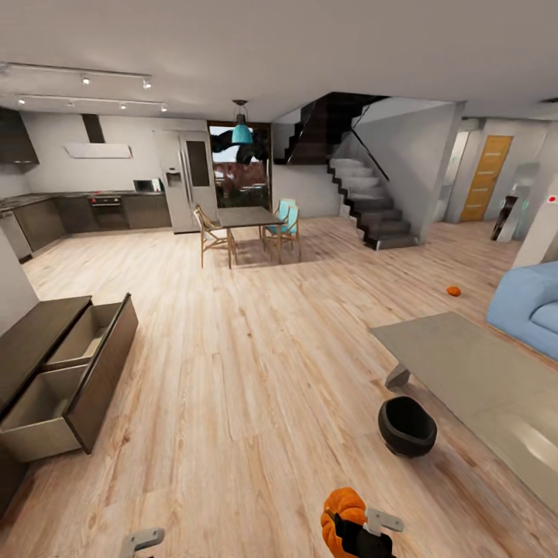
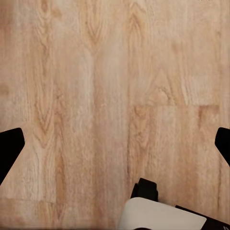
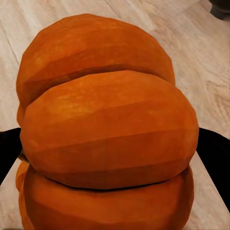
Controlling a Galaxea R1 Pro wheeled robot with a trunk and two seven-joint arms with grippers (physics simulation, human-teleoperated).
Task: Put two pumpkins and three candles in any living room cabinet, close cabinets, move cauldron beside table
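1. Right gripper (image 1: pixel 358 528) — clamped on a pumpkin (image 1: pixel 343 517), low, near the cauldron (image 1: pixel 407 425).
2. Pumpkin — ribbed and rigid, probably light; best held across its belly.
3. Left gripper (image 2: pixel 115 148) — fingers spread, empty, over bare floor (image 2: pixel 96 72).
4. Cabinet (image 1: pixel 66 372) — two drawers standing open, at the robot's left.

Wooden floor (image 2: pixel 96 96) beneath the left gripper (image 2: pixel 115 148), its dark fingertips (image 2: pixel 9 146) seemingly spread apart.
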